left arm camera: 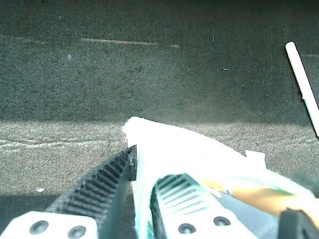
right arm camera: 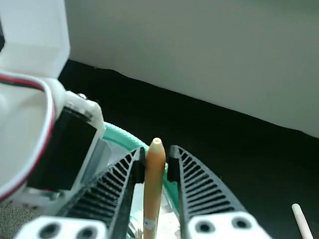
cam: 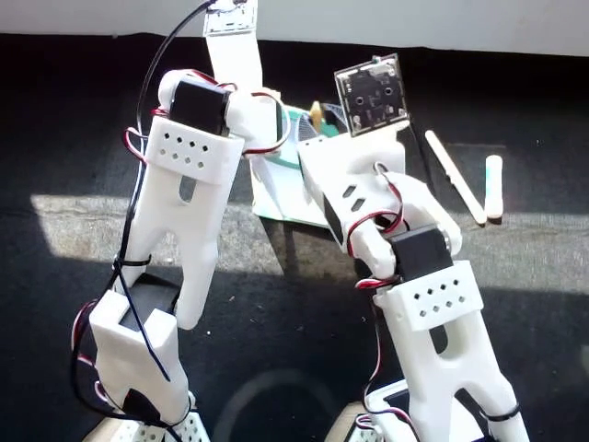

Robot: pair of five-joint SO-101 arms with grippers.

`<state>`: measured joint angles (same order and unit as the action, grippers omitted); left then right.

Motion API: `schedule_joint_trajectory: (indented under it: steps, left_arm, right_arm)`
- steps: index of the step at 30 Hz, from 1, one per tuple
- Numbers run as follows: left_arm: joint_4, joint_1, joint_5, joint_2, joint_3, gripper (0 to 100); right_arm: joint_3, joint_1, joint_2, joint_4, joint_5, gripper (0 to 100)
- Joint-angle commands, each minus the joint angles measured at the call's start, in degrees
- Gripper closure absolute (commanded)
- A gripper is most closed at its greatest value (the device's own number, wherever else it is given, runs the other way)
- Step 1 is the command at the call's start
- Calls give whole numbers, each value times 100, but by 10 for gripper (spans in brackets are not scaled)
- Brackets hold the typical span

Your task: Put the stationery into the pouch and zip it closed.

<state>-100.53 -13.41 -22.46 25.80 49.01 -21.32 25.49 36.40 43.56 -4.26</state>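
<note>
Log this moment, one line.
left gripper: shut on pouch edge | right gripper: shut on orange pen over pouch | table: two pale pens outside

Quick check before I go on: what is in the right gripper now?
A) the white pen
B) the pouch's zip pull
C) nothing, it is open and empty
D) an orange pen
D: in the right wrist view the orange pen stands clamped between the fingers of the right gripper, close by the pouch, while the white pen lies apart on the table.
</note>
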Motion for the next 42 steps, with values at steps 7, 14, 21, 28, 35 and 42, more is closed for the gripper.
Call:
schedule_joint_trajectory:
  steps: [7,14,21,28,35,42]
  left_arm:
    - [-35,-13,70,198,-40,989]
    - [-35,-13,70,198,-40,989]
    - [-35,-13,79,207,-48,989]
    - [-35,-13,79,207,-48,989]
    - [-35,-13,79,207,-48,990]
    - [-35,-22,79,207,-48,990]
  right_arm:
    - [2510,13,57,1640,70,815]
    - [4004,-1780,-145,1719,62,815]
    - [2018,-3459,-1798,1059,26,815]
    - [2097,-3662,-4470,-418,9,815]
    - [4180,-3530,-6756,-418,-1178,815]
    - [6044,-3512,-8409,-400,-1767,815]
